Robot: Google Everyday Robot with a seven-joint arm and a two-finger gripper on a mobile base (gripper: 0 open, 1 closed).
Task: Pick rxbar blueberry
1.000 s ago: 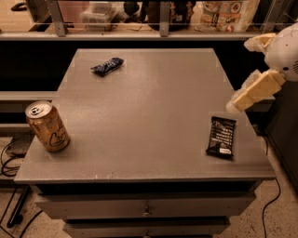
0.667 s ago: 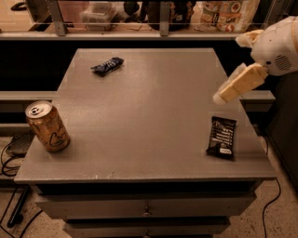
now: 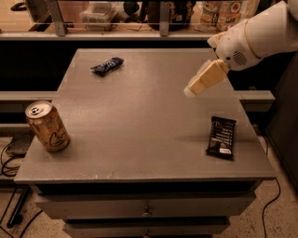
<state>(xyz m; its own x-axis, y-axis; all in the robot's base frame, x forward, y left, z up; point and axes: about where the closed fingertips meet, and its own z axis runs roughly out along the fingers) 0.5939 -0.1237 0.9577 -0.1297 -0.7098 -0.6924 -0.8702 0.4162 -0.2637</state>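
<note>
The rxbar blueberry (image 3: 107,66) is a small dark navy wrapper lying at the far left of the grey table (image 3: 139,116). My gripper (image 3: 190,91) comes in from the upper right on a white arm and hovers above the table's right half. It is well to the right of the blue bar and a little nearer the front. Nothing shows in the gripper.
A larger black bar with white lettering (image 3: 221,136) lies near the table's right front. A gold soda can (image 3: 47,126) stands at the left front edge. A shelf with clutter (image 3: 139,14) runs behind the table. Cables lie on the floor at left.
My arm and gripper have moved left and further over the table, toward its middle. The bars and the can have not moved.
</note>
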